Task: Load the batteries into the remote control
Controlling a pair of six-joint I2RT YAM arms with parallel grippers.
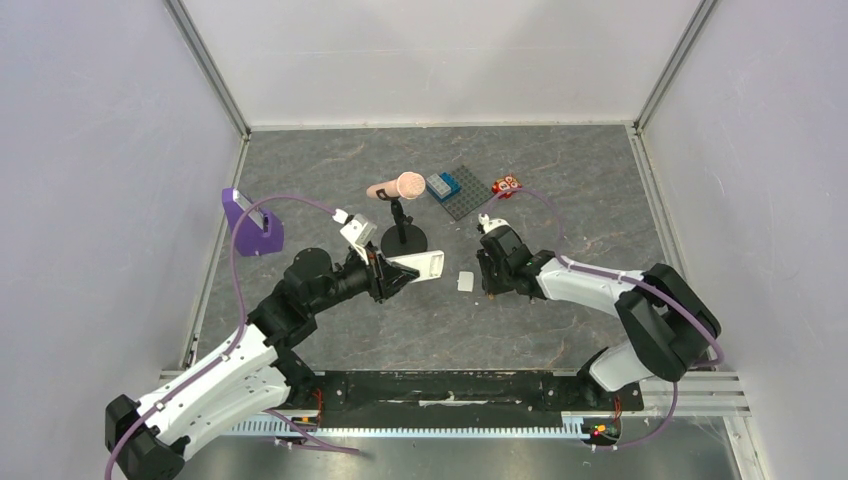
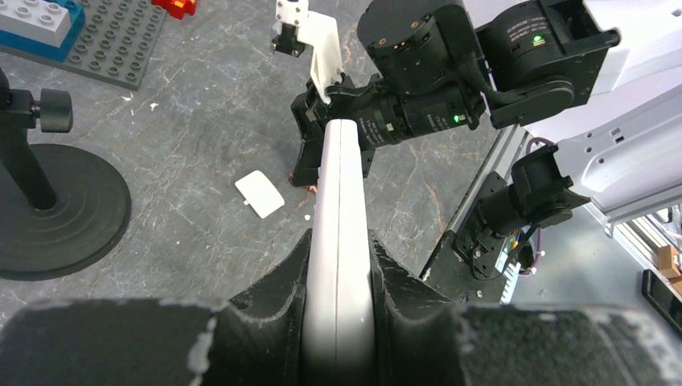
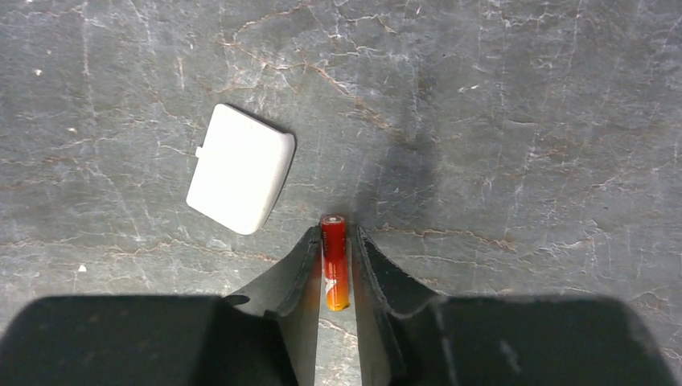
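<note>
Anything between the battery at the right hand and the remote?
Only the white cover, flat on the table between the right hand and the remote held in the left hand. Lifted, the battery likely clears it.

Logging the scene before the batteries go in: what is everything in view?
remote control: one, white, clamped in left end effector
battery: one, red-orange, between fingers of right end effector
cover piece: one, white, on table beside battery
stand: one, black, mid-table, pink microphone on top
baseplate: one, grey, far side, blue brick on it
red block: one, right of baseplate
purple object: one, left edge
left arm, right arm: black and white, near edge
</note>
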